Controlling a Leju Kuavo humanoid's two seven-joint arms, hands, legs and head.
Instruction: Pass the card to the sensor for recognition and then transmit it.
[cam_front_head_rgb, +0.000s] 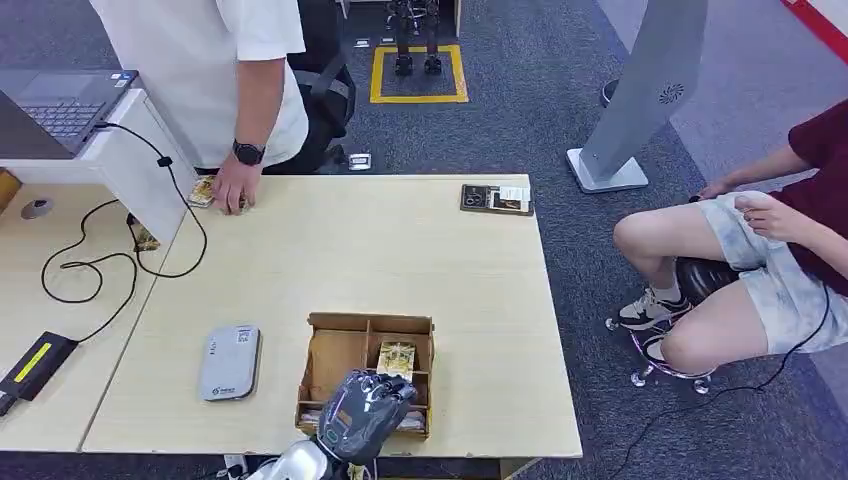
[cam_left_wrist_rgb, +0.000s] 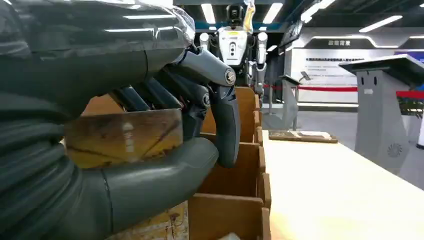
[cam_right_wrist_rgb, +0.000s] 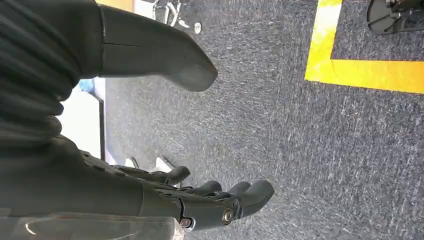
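Note:
My left hand (cam_front_head_rgb: 365, 415) hovers over the near part of the wooden divided box (cam_front_head_rgb: 368, 325) at the table's front edge. In the left wrist view the thumb and fingers of my left hand (cam_left_wrist_rgb: 200, 120) pinch a yellow-brown card (cam_left_wrist_rgb: 122, 137), just above the box compartments (cam_left_wrist_rgb: 235, 165). Another yellowish card (cam_front_head_rgb: 397, 358) stands in a compartment of the box. The grey flat sensor (cam_front_head_rgb: 230, 362) lies on the table to the left of the box. My right hand (cam_right_wrist_rgb: 200, 200) hangs over dark carpet, its fingers apart and holding nothing.
A standing person's hand (cam_front_head_rgb: 237, 190) rests on cards at the table's far left edge. A dark card tray (cam_front_head_rgb: 496, 198) lies at the far right. A seated person (cam_front_head_rgb: 760, 250) is to the right, with a laptop (cam_front_head_rgb: 60, 100), cables and a black device (cam_front_head_rgb: 35, 365) to the left.

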